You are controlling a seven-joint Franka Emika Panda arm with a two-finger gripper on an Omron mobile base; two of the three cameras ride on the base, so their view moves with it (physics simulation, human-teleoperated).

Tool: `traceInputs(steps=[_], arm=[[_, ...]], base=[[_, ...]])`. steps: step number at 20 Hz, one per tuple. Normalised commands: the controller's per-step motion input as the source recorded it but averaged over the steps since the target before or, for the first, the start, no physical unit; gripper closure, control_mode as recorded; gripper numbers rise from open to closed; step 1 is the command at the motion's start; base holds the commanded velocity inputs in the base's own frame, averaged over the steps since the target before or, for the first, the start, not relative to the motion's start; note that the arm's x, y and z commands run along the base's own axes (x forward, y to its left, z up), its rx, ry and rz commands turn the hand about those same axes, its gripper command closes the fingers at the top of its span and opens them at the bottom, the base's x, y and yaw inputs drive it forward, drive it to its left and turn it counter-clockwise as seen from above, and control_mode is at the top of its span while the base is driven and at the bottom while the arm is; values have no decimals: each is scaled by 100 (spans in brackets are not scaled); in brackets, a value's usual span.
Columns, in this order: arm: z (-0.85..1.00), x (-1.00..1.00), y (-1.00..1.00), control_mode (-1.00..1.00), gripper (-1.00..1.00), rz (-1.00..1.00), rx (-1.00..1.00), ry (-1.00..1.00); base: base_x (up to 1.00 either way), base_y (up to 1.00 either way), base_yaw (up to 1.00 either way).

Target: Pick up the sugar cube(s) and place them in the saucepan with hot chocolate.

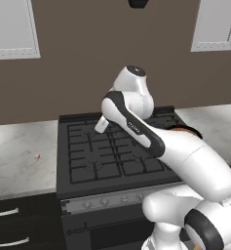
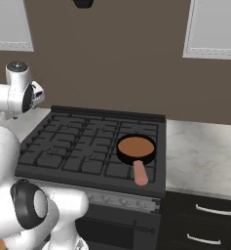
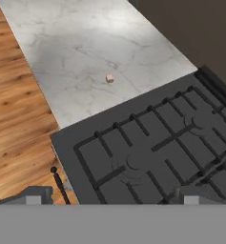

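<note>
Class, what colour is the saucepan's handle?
The handle is pinkish-red, clearest in the right base view.

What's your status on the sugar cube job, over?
Gripper open, empty, above the stove. One sugar cube lying on the marble counter, untouched. Saucepan on the stove's right side, chocolate inside. Nothing between gripper and cube.
</note>
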Motion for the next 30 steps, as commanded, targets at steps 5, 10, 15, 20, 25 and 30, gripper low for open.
traceInputs(steps=[5,10,15,20,25,30], arm=[[1,3,100,-100,-100,-4,-13,24],[-4,10,91,-100,-100,-10,-14,16],[-27,23,51,-100,-100,-8,-16,6],[-31,6,0,-100,-100,1,-9,0],[-45,22,3,-100,-100,0,-2,2],[-52,38,20,-100,-100,-1,0,2]], base=[[0,0,0],[0,0,0],[0,0,0],[0,0,0],[0,0,0],[0,0,0]])
